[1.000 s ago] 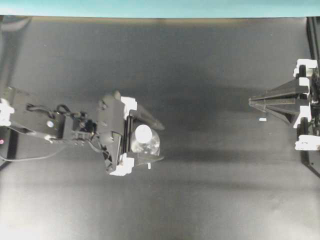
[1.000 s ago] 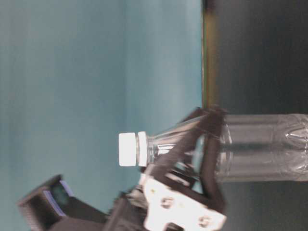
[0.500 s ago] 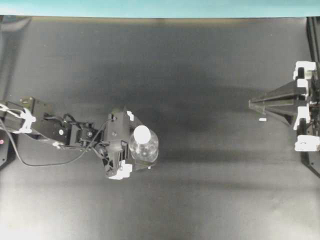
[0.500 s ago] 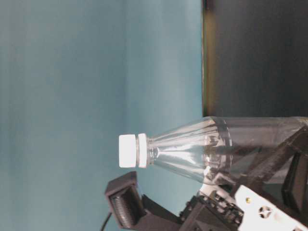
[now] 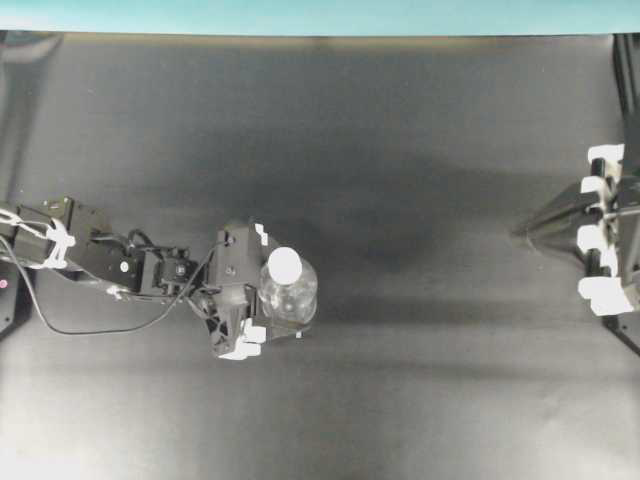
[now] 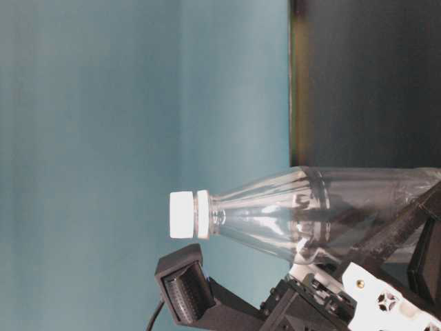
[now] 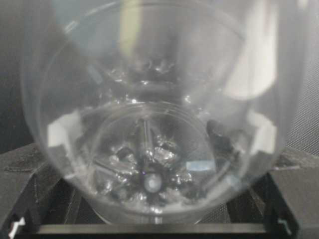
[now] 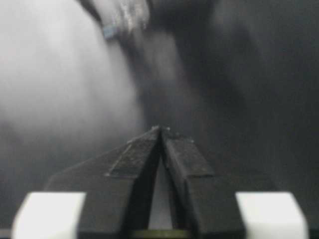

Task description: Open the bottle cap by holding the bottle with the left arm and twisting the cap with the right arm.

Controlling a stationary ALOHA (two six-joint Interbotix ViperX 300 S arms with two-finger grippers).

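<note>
Bottle (image 5: 289, 295), upright on bench (image 5: 420, 150): left hand (image 5: 262, 290) wide, straddling body, grip unconfirmed. Right hand (image 5: 530, 228), tips nearly together, empty, at 3 o'clock, well apart.

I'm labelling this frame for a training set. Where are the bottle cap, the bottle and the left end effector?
bottle cap (image 6: 182, 215): table-level view, side of the white cap.
bottle (image 5: 296, 297): overhead view, clear shoulder beside the cap.
left end effector (image 5: 262, 282): overhead view, midway between its dark-tipped fingers, around the bottle.
</note>
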